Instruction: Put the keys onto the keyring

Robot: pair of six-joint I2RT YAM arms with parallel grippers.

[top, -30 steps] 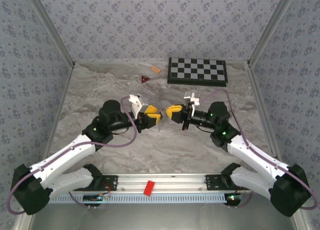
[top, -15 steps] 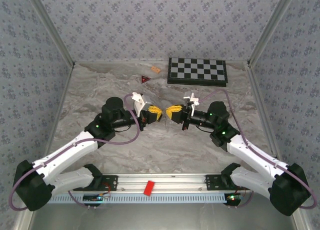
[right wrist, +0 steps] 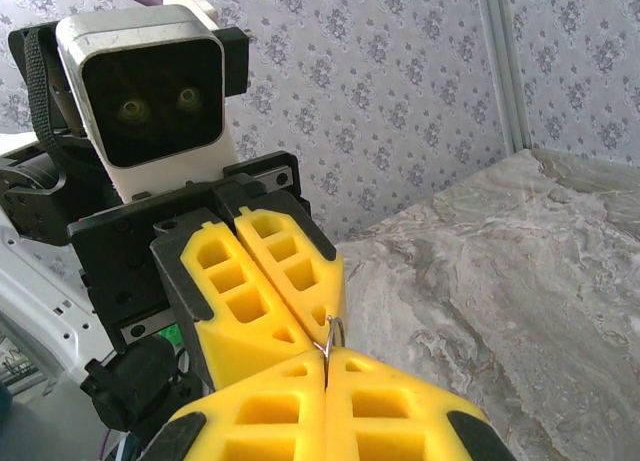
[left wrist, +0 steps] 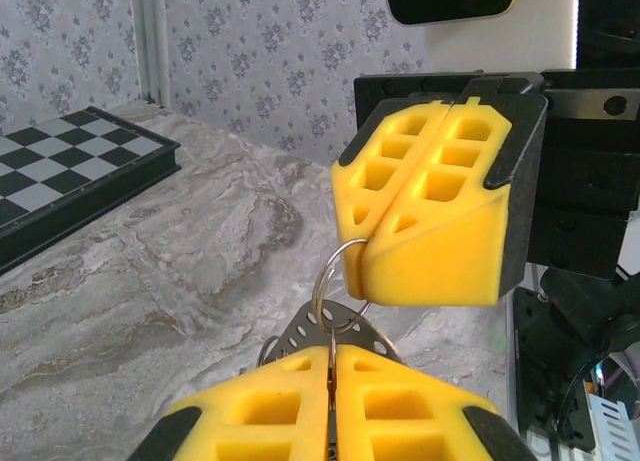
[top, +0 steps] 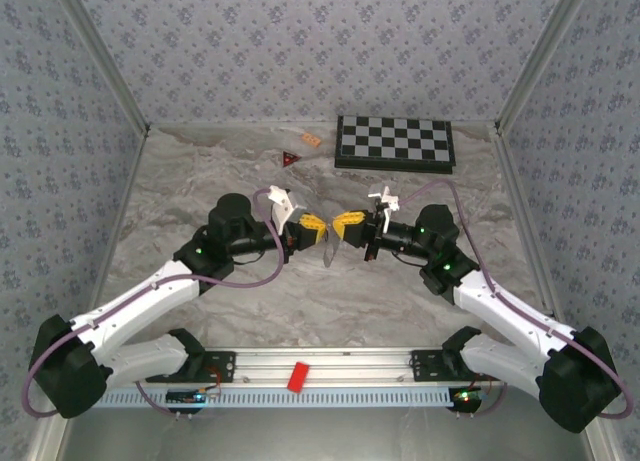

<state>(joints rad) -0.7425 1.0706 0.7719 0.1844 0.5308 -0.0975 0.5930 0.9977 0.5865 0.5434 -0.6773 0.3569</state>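
Observation:
Both grippers meet tip to tip above the middle of the marble table (top: 200, 181). My right gripper (top: 338, 224) (right wrist: 325, 359) is shut on the thin wire loop of the keyring (right wrist: 335, 333) (left wrist: 328, 273). The loop threads through a grey perforated plate (left wrist: 300, 331) that hangs under the tips. My left gripper (top: 319, 229) (left wrist: 332, 356) is shut on a thin metal edge standing just below the loop. I take it for the keys (left wrist: 332, 339); any black head is hidden between the yellow fingers (left wrist: 250, 406). A pale piece (top: 330, 253) dangles below the two grippers.
A folded chessboard (top: 395, 143) lies at the back right. A small red triangle (top: 290, 159) and an orange chip (top: 311, 139) sit near the back wall. Patterned walls close in the table on three sides.
My left gripper has moved right until its tips meet the right gripper's, and its jaws have closed. The right arm has held still.

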